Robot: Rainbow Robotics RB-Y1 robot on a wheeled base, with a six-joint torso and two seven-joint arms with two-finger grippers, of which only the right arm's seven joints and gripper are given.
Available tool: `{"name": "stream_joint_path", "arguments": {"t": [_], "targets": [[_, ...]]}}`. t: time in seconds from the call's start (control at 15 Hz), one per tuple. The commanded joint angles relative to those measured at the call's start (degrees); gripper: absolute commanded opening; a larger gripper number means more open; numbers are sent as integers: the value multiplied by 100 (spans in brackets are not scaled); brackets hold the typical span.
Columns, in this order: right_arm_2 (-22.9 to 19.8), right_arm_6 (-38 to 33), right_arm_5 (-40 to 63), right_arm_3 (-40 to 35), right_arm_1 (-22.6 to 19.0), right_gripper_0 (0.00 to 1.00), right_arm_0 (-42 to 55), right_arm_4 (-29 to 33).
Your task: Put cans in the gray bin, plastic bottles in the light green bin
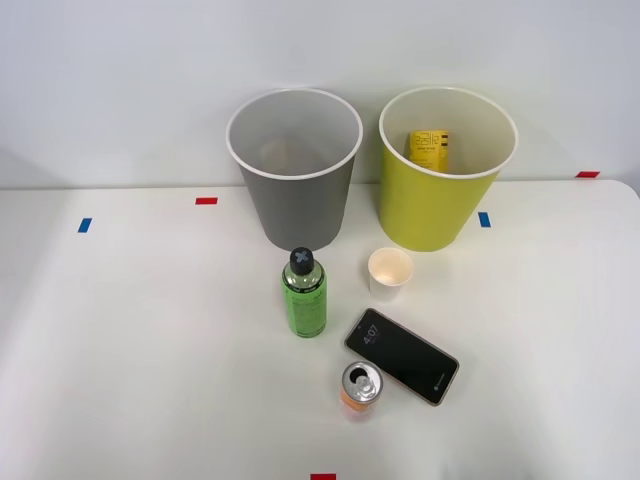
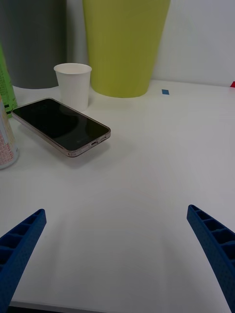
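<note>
**Blue fingers wide apart over bare table**

Blue ribbed fingers (image 2: 19, 244) of the right gripper (image 2: 117, 254) sit spread wide, one at each lower corner of the wrist view, holding nothing. Between them lies only white table (image 2: 147, 186). The gripper is low and roughly level, looking across the tabletop toward the bins.

From the wrist, much is cut off. The can (image 2: 6, 142) shows only as a sliver of its side at the picture's edge, its print too partial to read. The bottle (image 2: 7, 80) is a thin green strip behind it. The gray bin (image 2: 34, 44) and the green bin (image 2: 125, 44) lose their rims. A yellow object (image 1: 429, 148) leans inside the green bin; its print cannot be made out.

In the front view the bottle (image 1: 303, 295) stands upright near table centre: clear plastic, bright green liquid, black cap. The can (image 1: 360, 388) stands at about 5 o'clock from it, orange with a silver top and pull tab, its tab opening open. A phone (image 1: 402, 356), screen up, lies just beside the can at its 1 o'clock, perhaps touching. A white cup (image 1: 389, 272) stands at 2 o'clock from the bottle, in front of the green bin (image 1: 447, 165). The gray bin (image 1: 294, 165) stands at 12 o'clock from the bottle, with the green bin beside it at 3 o'clock. Both have white rims.
</note>
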Motion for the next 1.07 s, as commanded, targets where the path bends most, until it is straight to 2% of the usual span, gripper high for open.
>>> {"name": "stream_joint_path", "arguments": {"t": [0.07,1.07], "targets": [[0,0,0,0,0,100,0,0],[0,0,0,0,0,100,0,0]]}}
